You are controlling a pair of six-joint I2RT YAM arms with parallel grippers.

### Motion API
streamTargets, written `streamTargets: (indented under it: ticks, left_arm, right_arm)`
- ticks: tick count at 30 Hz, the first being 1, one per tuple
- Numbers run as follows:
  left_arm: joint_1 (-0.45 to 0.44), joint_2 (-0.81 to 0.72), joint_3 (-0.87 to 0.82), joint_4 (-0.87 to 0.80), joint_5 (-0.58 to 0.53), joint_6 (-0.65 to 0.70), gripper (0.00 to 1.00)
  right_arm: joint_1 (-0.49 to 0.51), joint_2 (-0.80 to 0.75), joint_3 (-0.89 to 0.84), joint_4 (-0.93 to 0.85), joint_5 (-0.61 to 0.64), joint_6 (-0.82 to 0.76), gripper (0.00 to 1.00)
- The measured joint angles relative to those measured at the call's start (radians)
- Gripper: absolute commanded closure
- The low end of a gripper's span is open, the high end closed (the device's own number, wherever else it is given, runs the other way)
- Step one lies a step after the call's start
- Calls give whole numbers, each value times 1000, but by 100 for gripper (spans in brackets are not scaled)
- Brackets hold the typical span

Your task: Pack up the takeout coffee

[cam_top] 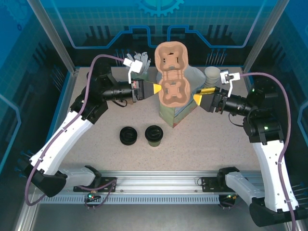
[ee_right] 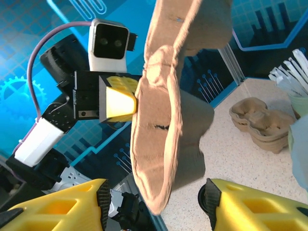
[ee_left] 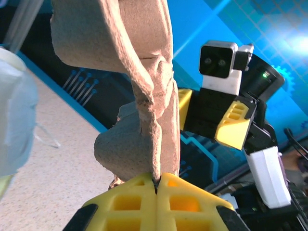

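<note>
Coffee (cam_top: 154, 134) was parked on the table (cam_top: 216, 144) near the front, well apart from both grippers. The carrier (cam_top: 172, 72) was pinched by the left gripper (cam_top: 156, 88) over the bag (cam_top: 175, 118). The right gripper (cam_top: 199, 95) was spread open around its other edge. Should be kept level and lowered slowly, probably.

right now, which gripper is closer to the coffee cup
Left. The left gripper sits almost straight behind the coffee cup; the right gripper is behind it too, but well off to its right.
</note>
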Motion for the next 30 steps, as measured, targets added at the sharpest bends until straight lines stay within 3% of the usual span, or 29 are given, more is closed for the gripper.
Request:
streamTargets:
  ticks: [17,26,27,29,30]
  left_arm:
    - [-30,28,5,42,66,8,98]
    - [-32,52,33,43,65,18,98]
    - [-32,52,34,44,65,24,98]
    - [-32,52,39,43,65,29,89]
    - [-32,52,39,43,65,33,77]
  right_arm:
    - [37,15,23,-71,-11,-71,61]
    - [72,22,23,-72,-2,-68,100]
    - [72,22,23,-72,5,-64,100]
    - [72,21,23,-72,17,-65,100]
    - [72,19,23,-72,25,-67,100]
